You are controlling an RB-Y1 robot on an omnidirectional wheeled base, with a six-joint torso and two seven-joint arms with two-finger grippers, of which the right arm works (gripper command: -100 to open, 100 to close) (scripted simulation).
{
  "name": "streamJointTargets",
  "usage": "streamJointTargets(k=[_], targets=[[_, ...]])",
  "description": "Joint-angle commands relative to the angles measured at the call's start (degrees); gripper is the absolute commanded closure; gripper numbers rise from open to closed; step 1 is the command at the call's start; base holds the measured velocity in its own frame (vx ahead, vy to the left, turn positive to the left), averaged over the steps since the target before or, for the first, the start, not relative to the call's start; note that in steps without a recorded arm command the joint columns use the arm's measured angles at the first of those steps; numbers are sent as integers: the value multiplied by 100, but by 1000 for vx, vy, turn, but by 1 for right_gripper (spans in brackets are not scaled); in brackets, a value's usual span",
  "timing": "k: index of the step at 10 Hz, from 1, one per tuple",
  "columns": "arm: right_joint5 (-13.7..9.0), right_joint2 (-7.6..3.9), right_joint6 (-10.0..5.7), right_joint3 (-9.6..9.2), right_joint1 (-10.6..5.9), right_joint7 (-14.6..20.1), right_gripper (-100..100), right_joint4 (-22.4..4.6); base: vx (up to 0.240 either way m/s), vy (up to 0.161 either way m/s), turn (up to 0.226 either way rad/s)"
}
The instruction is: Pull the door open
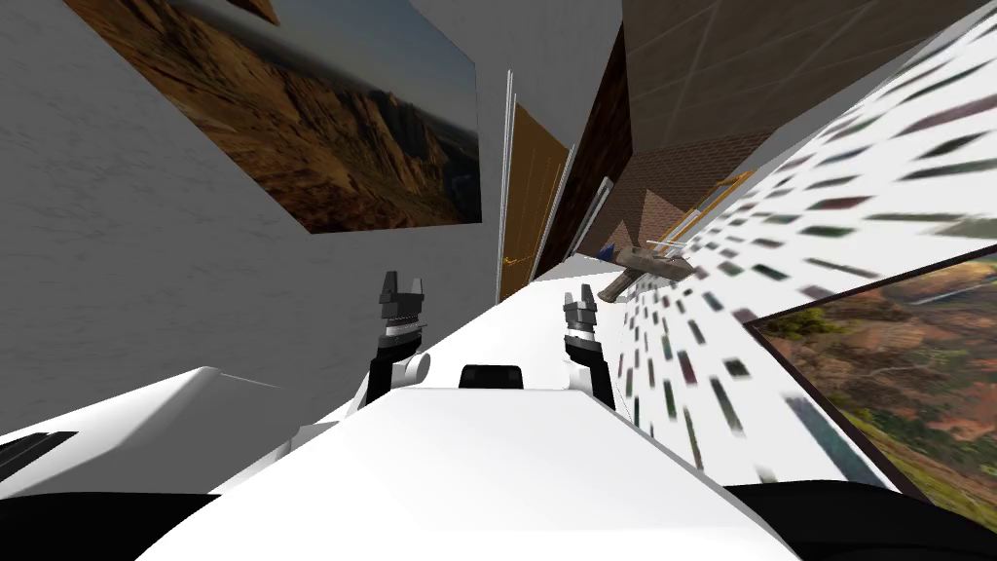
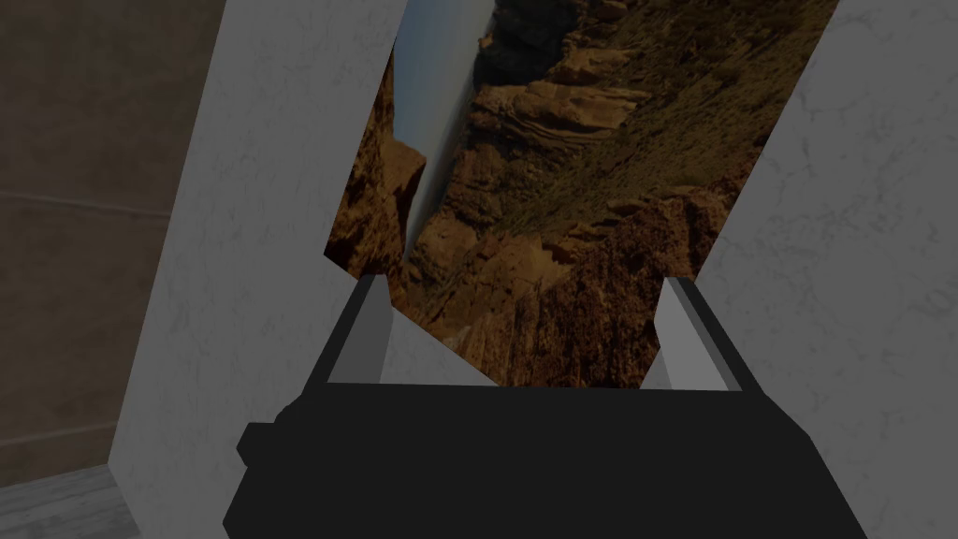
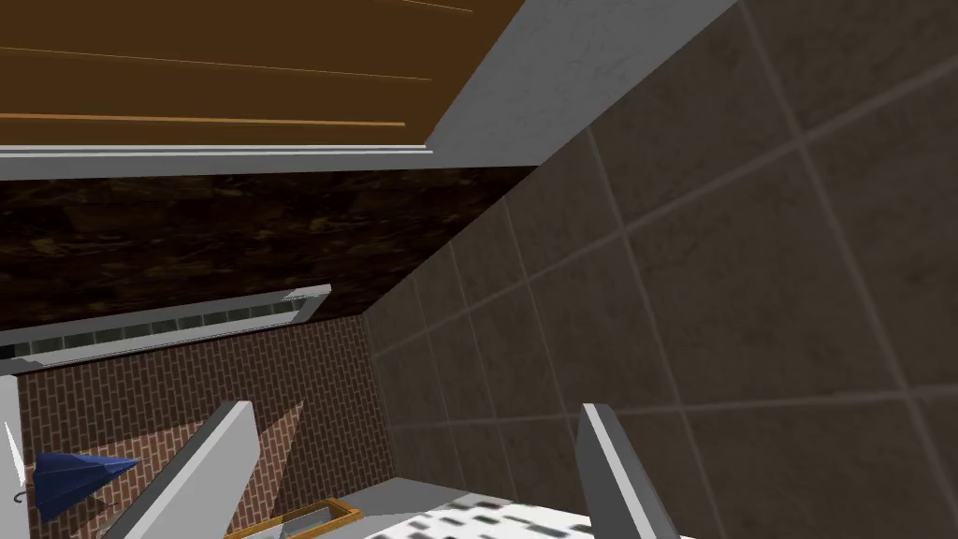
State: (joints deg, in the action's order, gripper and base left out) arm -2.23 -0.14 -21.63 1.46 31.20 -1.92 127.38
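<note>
Head view: brown door far ahead, both grippers spread wide

The brown door point(image 1: 531, 195) stands at the corridor's far end, well apart from both grippers, with a small gold handle point(image 1: 513, 259) on it. The left gripper point(image 1: 403, 282) and the right gripper point(image 1: 584, 292) are raised side by side, fingers wide, holding nothing. A canyon picture point(image 1: 321, 127) hangs on the left wall. A folded blue umbrella point(image 3: 79, 473) lies by the brick wall.

No legible text or signs anywhere
</note>
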Motion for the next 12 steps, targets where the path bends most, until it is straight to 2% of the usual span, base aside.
streamJointTargets(k=[1,4,7,12], targets=[[-29,-78,-75,-40,-66,36,-100,-200,64,-21,103],[-76,-191,-194,-103,-169,94,-100,-517,101,-47,96],[-141,-336,-359,-191,-314,174,-100,-958,111,-38,103],[-221,-503,-563,-300,-492,273,-100,-1503,80,-44,86]])
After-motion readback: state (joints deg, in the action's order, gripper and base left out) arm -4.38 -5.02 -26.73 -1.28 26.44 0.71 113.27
